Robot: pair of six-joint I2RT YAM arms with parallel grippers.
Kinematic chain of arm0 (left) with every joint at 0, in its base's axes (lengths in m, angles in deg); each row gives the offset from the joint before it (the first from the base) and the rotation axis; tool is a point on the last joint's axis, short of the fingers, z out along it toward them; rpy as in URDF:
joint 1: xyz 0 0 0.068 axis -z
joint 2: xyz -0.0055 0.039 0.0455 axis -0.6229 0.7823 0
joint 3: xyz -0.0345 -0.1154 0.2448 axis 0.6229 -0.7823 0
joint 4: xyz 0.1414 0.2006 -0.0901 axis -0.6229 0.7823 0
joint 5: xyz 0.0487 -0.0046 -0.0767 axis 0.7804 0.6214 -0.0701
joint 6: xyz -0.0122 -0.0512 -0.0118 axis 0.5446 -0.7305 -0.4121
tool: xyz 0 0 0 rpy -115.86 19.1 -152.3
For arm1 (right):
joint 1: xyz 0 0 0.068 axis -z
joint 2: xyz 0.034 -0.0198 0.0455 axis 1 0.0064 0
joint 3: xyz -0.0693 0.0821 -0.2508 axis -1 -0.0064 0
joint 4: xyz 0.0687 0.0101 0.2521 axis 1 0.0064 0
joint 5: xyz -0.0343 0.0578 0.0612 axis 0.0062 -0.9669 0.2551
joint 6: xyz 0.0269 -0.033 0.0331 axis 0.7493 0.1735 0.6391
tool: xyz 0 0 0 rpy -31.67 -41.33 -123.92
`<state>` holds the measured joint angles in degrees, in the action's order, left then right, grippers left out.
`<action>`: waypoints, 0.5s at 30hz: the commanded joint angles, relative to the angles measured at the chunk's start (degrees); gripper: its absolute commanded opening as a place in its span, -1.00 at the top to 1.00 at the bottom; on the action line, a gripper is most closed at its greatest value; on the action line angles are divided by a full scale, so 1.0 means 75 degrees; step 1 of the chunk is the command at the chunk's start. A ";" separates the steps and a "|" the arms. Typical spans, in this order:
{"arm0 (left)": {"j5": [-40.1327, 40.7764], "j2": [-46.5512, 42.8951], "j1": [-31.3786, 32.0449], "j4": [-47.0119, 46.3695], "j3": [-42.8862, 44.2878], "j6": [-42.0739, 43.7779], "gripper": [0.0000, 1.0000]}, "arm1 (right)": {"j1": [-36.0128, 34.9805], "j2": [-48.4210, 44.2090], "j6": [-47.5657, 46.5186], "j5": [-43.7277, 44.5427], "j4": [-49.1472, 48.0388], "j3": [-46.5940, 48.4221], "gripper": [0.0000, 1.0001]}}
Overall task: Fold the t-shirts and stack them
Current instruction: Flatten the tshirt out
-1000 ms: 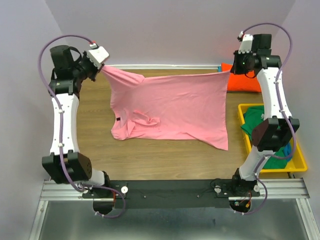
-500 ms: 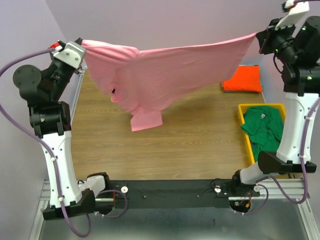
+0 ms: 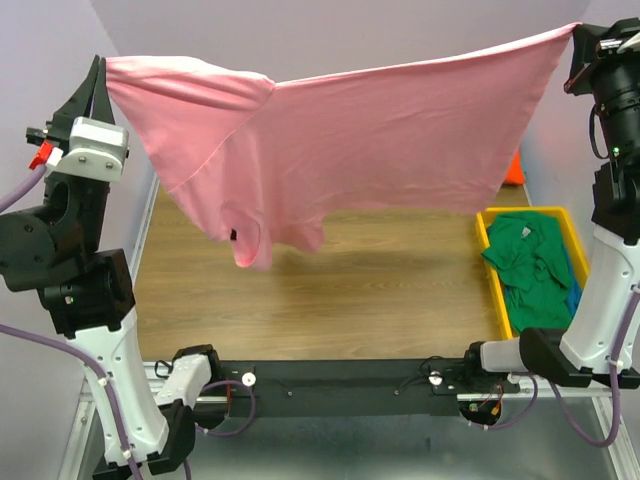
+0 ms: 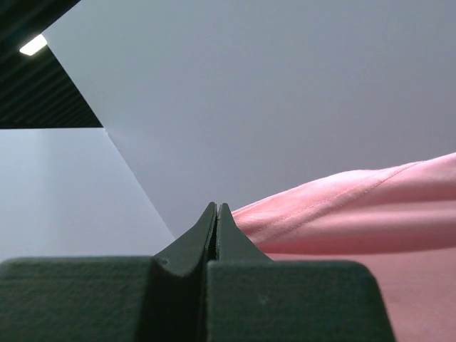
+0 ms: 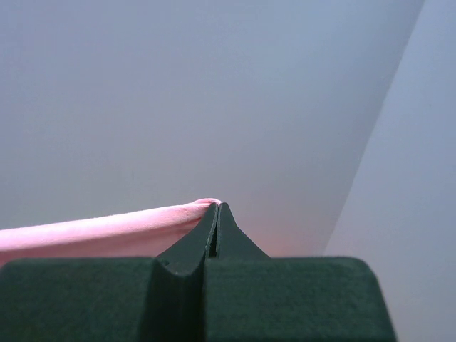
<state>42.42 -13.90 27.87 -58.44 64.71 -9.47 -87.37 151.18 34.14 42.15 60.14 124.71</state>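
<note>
Soft matt pink cloth t-shirt [image 3: 350,140]; wood-grain table [image 3: 350,290]; glossy yellow plastic bin [image 3: 497,260].

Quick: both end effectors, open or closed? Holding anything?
Left end effector: closed, holding one corner of the pink t-shirt.
Right end effector: closed, holding its other corner.

Wooden table [image 3: 350,300], brown grain, noted. Yellow bin [image 3: 494,280] set at the table's right edge. Black bar [image 3: 340,378] fixed along its near edge. Lilac wall [image 3: 330,30] seen behind the table.

No readable text, labels, brands or numbers in any view.
</note>
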 commanded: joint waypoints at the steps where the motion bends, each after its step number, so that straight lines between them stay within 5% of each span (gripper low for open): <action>1: 0.0115 0.0730 -0.0068 -0.0083 0.0044 -0.0011 1.00 | 0.0073 0.0592 -0.0102 0.0455 -0.0487 0.0062 0.99; 9: -0.0612 0.2838 -0.0068 -0.0364 0.0735 -0.0081 1.00 | 0.0062 0.2045 0.0132 -0.0225 -0.0932 0.0225 0.99; 15: -0.0905 0.5306 -0.0068 -0.0493 0.3274 -0.0514 1.00 | 0.0062 0.3931 0.0448 0.0148 -0.1354 0.2085 0.99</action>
<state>37.30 19.70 27.87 -58.82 78.28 -10.76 -87.37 176.99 35.78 40.83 55.13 131.59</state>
